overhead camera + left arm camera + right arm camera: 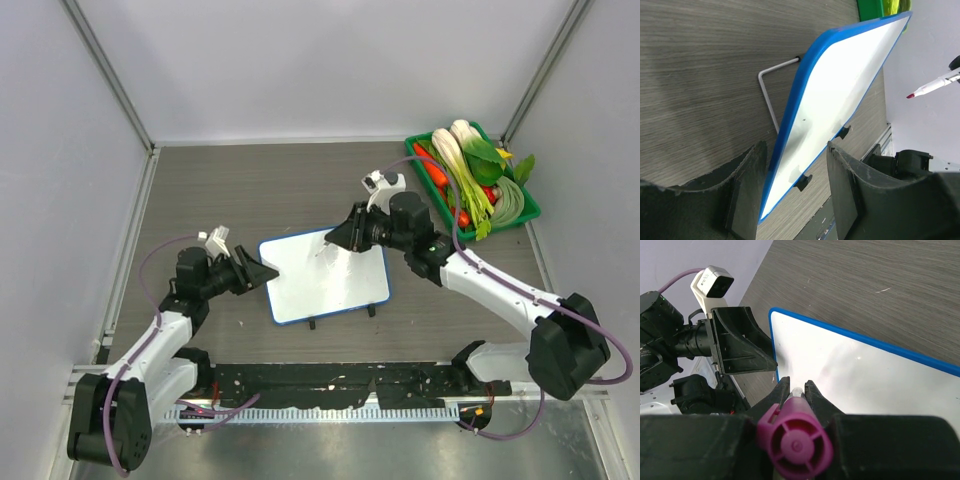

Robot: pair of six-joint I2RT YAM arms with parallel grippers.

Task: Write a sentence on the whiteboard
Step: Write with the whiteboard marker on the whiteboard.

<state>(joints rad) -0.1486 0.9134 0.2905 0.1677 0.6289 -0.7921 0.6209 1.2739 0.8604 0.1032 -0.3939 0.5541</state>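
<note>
The marker (795, 445), barrel mostly hidden, is pinched by right fingers (816, 392); left fingers (742, 185) spread by the whiteboard (325, 275).

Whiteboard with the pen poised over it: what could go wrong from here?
1. The whiteboard leans on a thin wire stand, and the left gripper is open at its edge, not clamped. Pen pressure could slide or tip it.
2. The right gripper pinches the marker near its back end, with the tip off the board. It may pivot when pressed and spoil the strokes.
</note>
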